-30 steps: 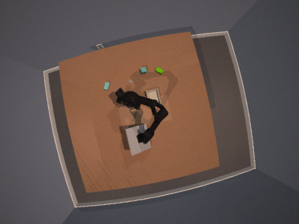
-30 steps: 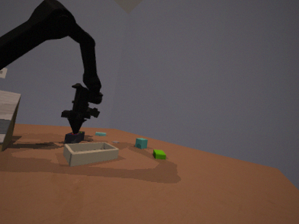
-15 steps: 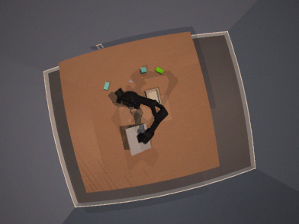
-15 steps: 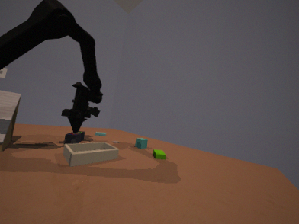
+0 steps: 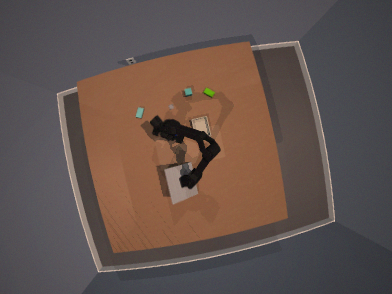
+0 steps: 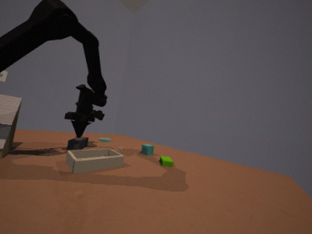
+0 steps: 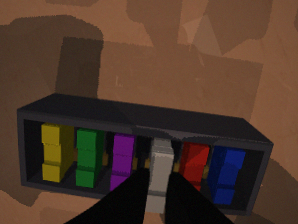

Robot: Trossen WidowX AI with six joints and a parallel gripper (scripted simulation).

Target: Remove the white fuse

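My gripper (image 6: 79, 136) (image 7: 157, 179) points down, shut on the white fuse (image 7: 159, 187). The fuse looks closer to the wrist camera than its neighbours and stands above them; whether its lower end is clear of its slot is hidden. The dark fuse block (image 6: 72, 144) (image 7: 125, 112) is under the fingertips, hidden by the arm in the top view. It holds yellow (image 7: 51, 152), green (image 7: 86, 157) and purple (image 7: 123, 156) fuses left of the white one, red (image 7: 194, 157) and blue (image 7: 226, 172) ones right. The beige tray (image 5: 201, 126) (image 6: 97, 162) is near the block.
A teal cube (image 5: 188, 92) (image 6: 147, 150) and a bright green block (image 5: 209, 92) (image 6: 166, 161) lie beyond the tray. A flat turquoise block (image 5: 140, 112) (image 6: 105, 140) and a small pale piece (image 5: 171, 107) (image 6: 121, 148) lie beyond the fuse block. A pale box (image 5: 175, 187) (image 6: 9, 107) is by the arm's base.
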